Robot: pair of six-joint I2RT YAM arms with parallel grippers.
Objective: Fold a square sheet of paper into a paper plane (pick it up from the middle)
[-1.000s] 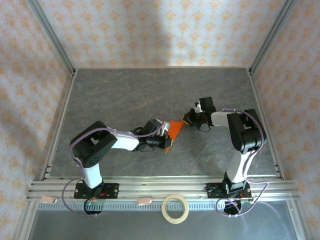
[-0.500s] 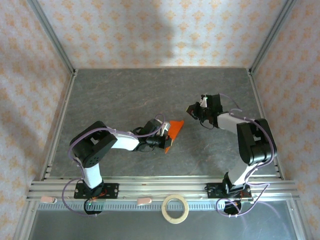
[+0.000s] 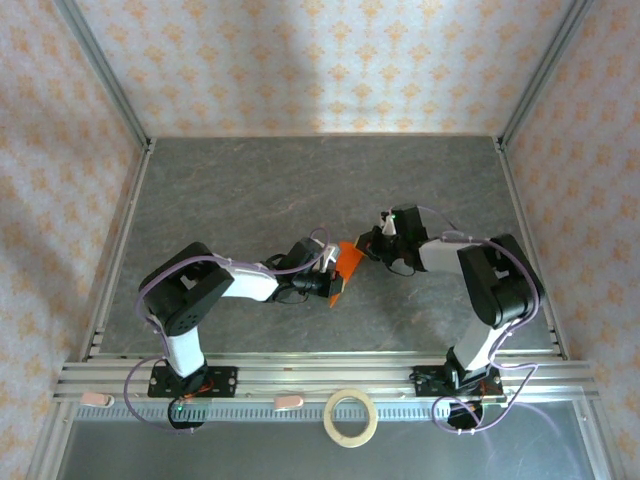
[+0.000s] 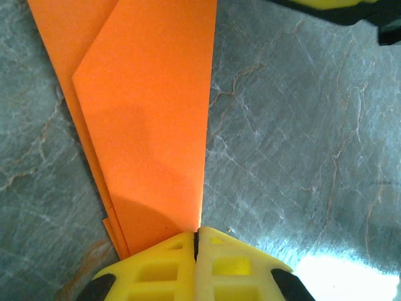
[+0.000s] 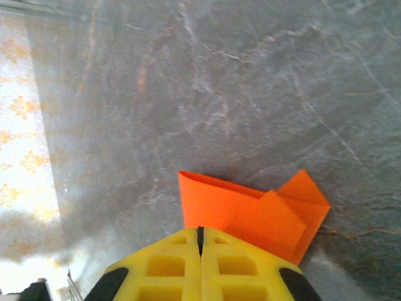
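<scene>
Change: the right gripper [image 3: 372, 243] is coming back onto the paper plane [image 3: 348, 261], having swung off toward the table's [image 3: 250, 190] far edge a moment ago.
Unchanged: the left gripper [image 3: 333, 273] is staying where it was, and the orange paper is not shifting.
Right pincer: clenched, jaws meeting with no gap; in the right wrist view its tips [image 5: 200, 237] are sitting over the plane's [image 5: 250, 213] edge, pressing rather than pinching as far as I can judge.
Left pincer: clenched too [image 4: 196, 241], its tips bearing on the near end of the folded sheet [image 4: 150, 125]; whether a layer is caught between them I cannot tell.
Plane's place: lying flat near the middle of the table, between the two grippers, a little toward the near edge.
Meaning: the paper is already reading as a narrow layered dart, so the right arm is probably returning to press or sharpen a crease while the left is pinning the sheet.
</scene>
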